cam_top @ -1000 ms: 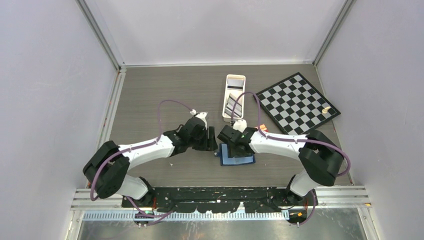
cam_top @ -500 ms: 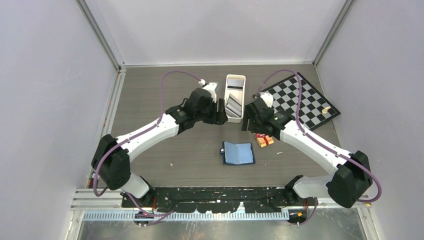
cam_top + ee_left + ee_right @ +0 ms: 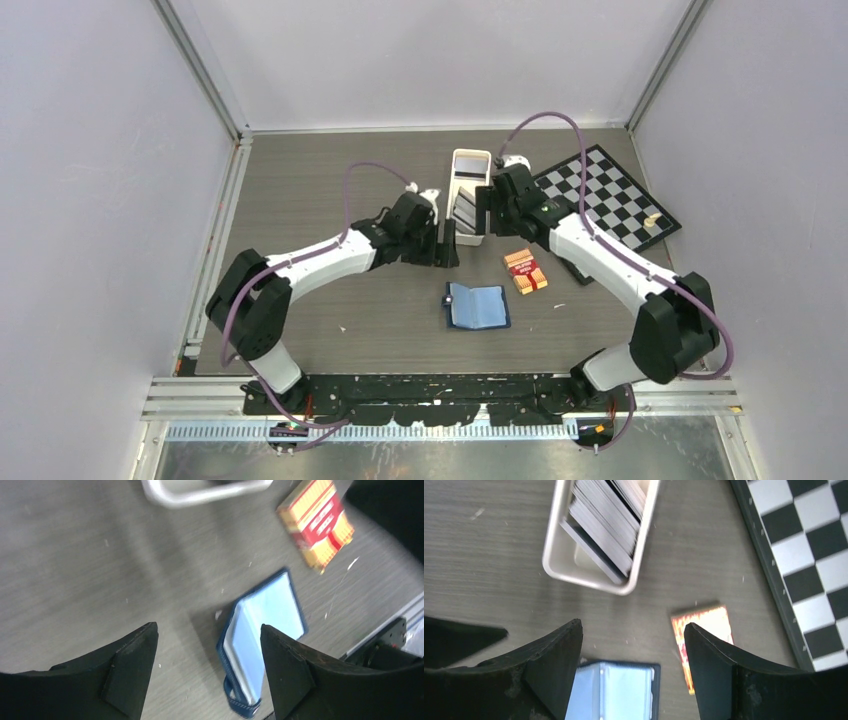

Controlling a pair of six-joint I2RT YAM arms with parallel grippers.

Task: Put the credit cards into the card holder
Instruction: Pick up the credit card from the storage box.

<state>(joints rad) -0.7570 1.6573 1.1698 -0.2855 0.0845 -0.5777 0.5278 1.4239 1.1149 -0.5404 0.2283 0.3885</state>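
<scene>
Jaws apart, both pairs | 1 card holder (image 3: 477,307), open | credit cards (image 3: 606,515): stack, uncountable, in 1 tray (image 3: 589,582) | 1 red pack (image 3: 525,271)

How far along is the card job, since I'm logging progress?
Done: the holder lies open on the table, blue inside up. In hand: nothing. The left claw and right claw are both open and empty, near the tray. Left: nearly all of it. The cards sit stacked in the tray, and none shows in the holder.

Card holder (image 3: 616,690) partly off-frame in the right wrist view
</scene>
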